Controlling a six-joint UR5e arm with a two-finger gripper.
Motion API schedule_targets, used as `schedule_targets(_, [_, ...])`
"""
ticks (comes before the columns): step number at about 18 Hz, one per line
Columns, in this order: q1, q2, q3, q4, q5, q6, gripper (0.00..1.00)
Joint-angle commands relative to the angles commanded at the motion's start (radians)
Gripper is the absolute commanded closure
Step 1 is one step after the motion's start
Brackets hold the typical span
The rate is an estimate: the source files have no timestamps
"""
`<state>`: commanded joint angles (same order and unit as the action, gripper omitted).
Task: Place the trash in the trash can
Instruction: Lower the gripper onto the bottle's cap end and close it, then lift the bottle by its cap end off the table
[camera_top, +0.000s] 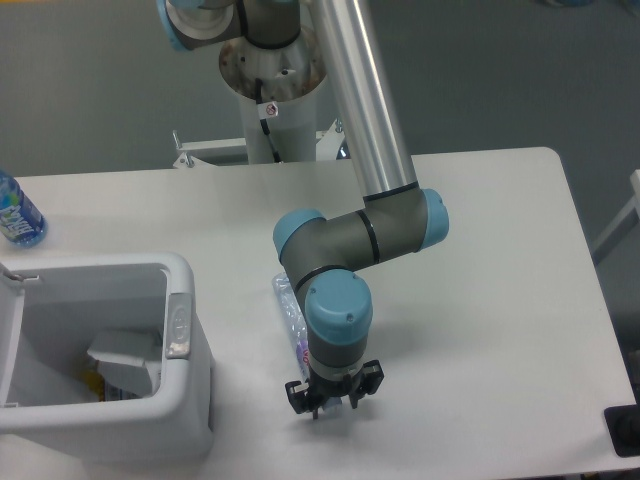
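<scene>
The flattened clear plastic bottle (288, 308) lies on the white table, right of the trash can. Its upper part shows; my arm covers part of the lower end with the red lettering. My gripper (333, 398) points straight down over that lower end, close to the table, and its black fingers look spread open. The trash can (190, 330) is a large white bin at the front left with a grey latch tab, and its lid hangs open to the left. A crumpled white piece (125, 358) lies inside it.
An upright bottle with a blue label (16, 212) stands at the table's far left edge. The robot's base column (272, 90) rises behind the table. A dark object (625, 430) sits at the front right corner.
</scene>
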<state>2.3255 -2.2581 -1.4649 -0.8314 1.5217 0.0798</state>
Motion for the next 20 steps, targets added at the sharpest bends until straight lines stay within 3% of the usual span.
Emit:
schedule_targets(12, [0.006, 0.041, 0.012, 0.0, -0.002, 0.058, 0.67])
schedule_targets(17, [0.035, 0.118, 0.008, -0.003, -0.008, 0.094, 0.69])
schedule_targets(20, [0.074, 0.205, 0.027, 0.008, -0.02, 0.091, 0.69])
